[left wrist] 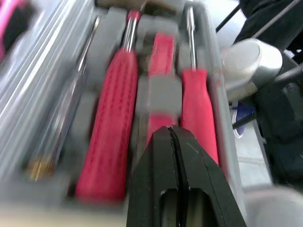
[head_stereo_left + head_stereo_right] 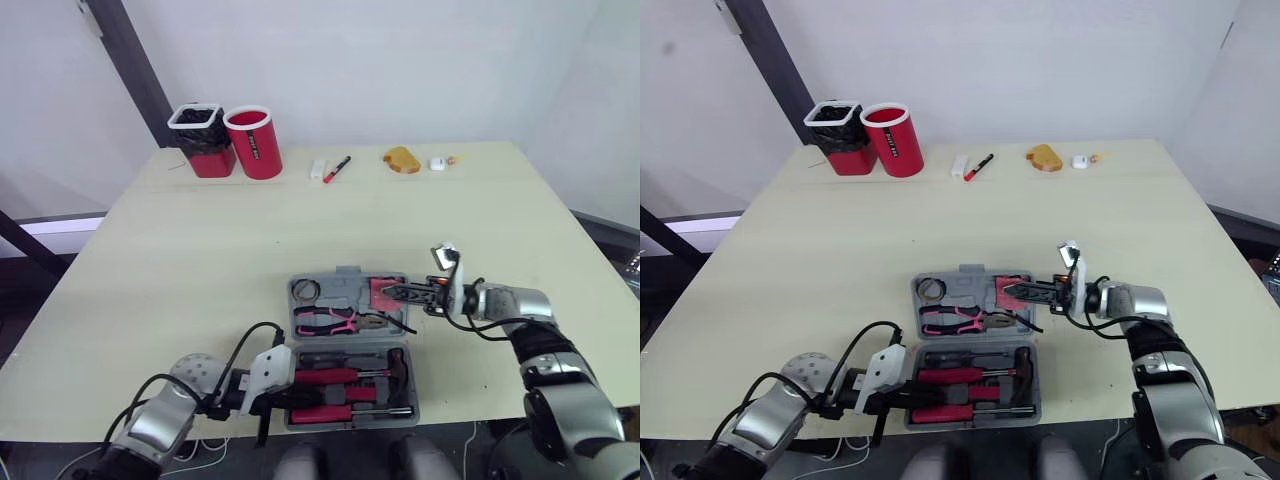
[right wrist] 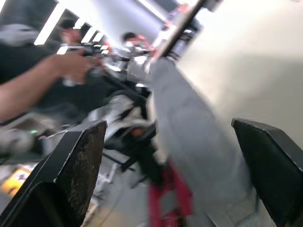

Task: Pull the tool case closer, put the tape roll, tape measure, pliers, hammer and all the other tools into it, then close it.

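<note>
**Head views:** One grey tool case (image 2: pixel 345 272) lies open on the bench (image 2: pixel 200 250), close to the near edge, with one half far and one half near.
- The far half holds one tape roll (image 2: pixel 307 290) at the left, one pair of pliers (image 2: pixel 325 321) with pink grips, and one red tape measure (image 2: pixel 382 293) at the right.
- The near half holds red-handled tools in slots.
- The right hand (image 2: pixel 398 292) reaches in from the right, fingertips at the tape measure.
- The left hand (image 2: pixel 290 388) sits at the left end of the near half.
- At the far edge stand two red cups (image 2: pixel 253 142). Well to their right is a row of small items (image 2: pixel 400 160), four clear enough to count.

**Left wrist view:** The left hand is clenched on nothing. It points along three red handles (image 1: pixel 106 127) and one slim steel tool.

**Right wrist view:** The right hand is spread wide and released, with the grey case and a red blur ahead. A person's arm (image 3: pixel 33 90) shows far off.

**Judgement:** The step looks like seating the tape measure. To do it well, press the tape measure flat into its pocket and check that no handle stands proud. Then draw both hands clear sideways before folding the case shut.
</note>
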{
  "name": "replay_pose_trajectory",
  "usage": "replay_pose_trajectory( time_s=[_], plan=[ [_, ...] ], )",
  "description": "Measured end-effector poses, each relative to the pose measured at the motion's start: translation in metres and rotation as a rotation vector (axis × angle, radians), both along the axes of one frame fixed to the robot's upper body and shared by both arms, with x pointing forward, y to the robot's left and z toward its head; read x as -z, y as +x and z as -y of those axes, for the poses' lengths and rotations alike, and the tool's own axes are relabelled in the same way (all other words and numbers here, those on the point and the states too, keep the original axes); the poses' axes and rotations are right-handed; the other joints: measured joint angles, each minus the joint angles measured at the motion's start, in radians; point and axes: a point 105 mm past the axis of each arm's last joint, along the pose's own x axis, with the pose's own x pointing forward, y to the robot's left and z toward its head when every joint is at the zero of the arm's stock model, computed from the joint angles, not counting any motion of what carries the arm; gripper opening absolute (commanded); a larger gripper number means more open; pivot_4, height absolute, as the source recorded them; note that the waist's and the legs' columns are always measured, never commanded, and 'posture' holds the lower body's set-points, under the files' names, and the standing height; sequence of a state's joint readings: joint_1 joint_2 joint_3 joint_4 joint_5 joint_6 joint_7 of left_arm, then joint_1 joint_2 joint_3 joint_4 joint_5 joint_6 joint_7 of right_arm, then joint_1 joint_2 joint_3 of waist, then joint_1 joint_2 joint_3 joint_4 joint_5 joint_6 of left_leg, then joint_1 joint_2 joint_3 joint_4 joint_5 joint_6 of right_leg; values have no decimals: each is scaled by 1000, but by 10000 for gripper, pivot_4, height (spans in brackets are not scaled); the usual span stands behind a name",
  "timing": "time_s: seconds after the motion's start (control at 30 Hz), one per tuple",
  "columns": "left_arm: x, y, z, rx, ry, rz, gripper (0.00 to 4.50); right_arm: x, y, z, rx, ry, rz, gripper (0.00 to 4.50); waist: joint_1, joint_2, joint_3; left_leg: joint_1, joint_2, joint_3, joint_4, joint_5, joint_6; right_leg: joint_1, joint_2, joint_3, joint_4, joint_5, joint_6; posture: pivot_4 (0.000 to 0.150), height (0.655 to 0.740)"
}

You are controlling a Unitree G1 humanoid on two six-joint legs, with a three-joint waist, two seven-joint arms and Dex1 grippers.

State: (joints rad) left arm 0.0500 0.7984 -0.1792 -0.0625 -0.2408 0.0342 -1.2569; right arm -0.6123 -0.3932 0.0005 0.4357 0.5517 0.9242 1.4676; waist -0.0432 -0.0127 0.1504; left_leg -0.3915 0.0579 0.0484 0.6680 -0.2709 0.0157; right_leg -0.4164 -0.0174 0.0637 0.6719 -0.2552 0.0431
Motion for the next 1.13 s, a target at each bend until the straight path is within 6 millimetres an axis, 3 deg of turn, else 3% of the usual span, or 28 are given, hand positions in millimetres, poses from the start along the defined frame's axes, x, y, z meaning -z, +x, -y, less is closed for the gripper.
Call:
replay_pose_trajectory(
  time_s=[0.07, 0.1, 0.17, 0.27, 0.4, 0.43, 0.57, 0.6, 0.77, 0.97, 1.13],
  plan=[
    [-1, -2, -5, -2, 13, -2, 0, -2, -4, 1, -18, 1, 5, 44481, 0, 0, 0, 0, 0, 1, 0, 0, 0, 0, 0, 0, 0, 0, 0, 1500, 7400],
    [-5, -10, -23, -7, 35, -22, 0, -7, -24, 3, -90, 2, 20, 44481, 0, -1, 1, -3, 0, 0, 0, 0, 0, -3, 0, -1, 0, 0, 0, 1500, 7400],
    [-6, -17, -38, -25, 65, -54, 0, -9, -34, 7, -112, 4, 11, 44481, -1, -2, 2, -5, 1, 0, 0, 0, 0, -5, 0, -1, 0, -1, -1, 1500, 7400],
    [-13, -35, -77, -82, 115, -129, 0, -11, -58, 14, -159, -22, 10, 44481, 2, -2, 3, -8, 1, 0, 0, 0, 0, -7, -2, -2, -1, -1, -1, 1500, 7400],
    [-22, -31, -101, -184, 98, -115, 0, -2, -73, 14, -140, -77, 17, 44481, 8, -5, 5, -8, 0, 0, 0, 0, 0, -6, -2, -4, -2, -3, -4, 1500, 7400],
    [-31, -18, -111, -277, 48, -75, 0, 6, -76, 20, -47, -118, 76, 44481, 9, -5, 5, -8, 0, 0, 1, 0, 0, -6, -3, -3, -3, -3, -4, 1500, 7400],
    [-48, 4, -119, -427, -60, -3, 17367, 13, -68, 40, 184, -208, 252, 45000, 17, -8, 6, -8, 0, 0, 1, 0, 0, -5, -3, -4, -3, -2, 3, 1500, 7400],
    [-51, 8, -118, -453, -91, 12, 20400, 14, -67, 47, 238, -239, 308, 45000, 17, -8, 6, -8, 0, 0, 1, 0, 0, -5, -3, -4, -3, -2, 3, 1500, 7400],
    [-61, 22, -112, -575, -221, 76, 43966, 17, -66, 86, 433, -419, 559, 45000, 11, -9, 7, -8, 0, 1, 0, 0, 0, -5, -2, -4, -4, -1, 0, 1500, 7400],
    [-68, 29, -115, -708, -263, 116, 43966, 26, -70, 127, 542, -559, 673, 45000, 8, -9, 7, -5, 0, 1, 1, 0, 0, 0, -2, -6, -4, -1, 0, 1500, 7400],
    [-63, 32, -114, -770, -239, 132, 43966, 35, -74, 144, 583, -602, 676, 45000, 8, -10, 7, -5, 0, 1, 1, 0, 0, 0, -2, -5, -4, -1, 0, 1500, 7400]
  ],
)
